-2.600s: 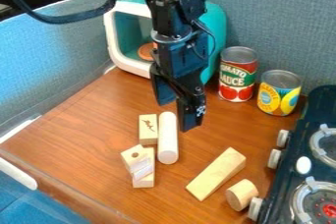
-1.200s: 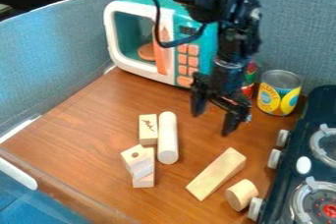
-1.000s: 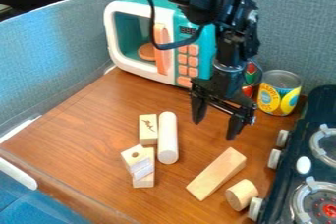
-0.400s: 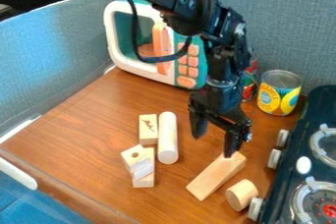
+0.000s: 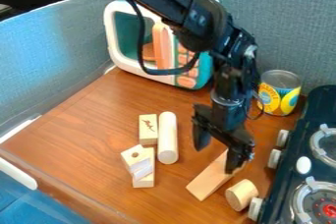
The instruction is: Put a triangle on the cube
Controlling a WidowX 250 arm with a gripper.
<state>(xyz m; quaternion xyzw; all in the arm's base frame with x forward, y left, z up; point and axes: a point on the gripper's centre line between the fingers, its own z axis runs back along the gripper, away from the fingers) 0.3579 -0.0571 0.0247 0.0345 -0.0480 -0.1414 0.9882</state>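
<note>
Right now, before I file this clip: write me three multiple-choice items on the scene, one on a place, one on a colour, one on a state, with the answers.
1. Where does the short cylinder lie?
A) On top of the stove
B) Between the long tapered block and the stove
C) Inside the toy microwave

2. What colour is the handle of the toy microwave?
A) Orange
B) Black
C) Green

3. How are the fingers of the hand?
A) Pressed together
B) Closed around a can
C) Spread apart

Answers:
1: B, as it lies on the wood, block on one side, stove knobs on the other.
2: A, as the upright bar at the door is orange.
3: C, as a wide gap shows between the fingers.
</note>
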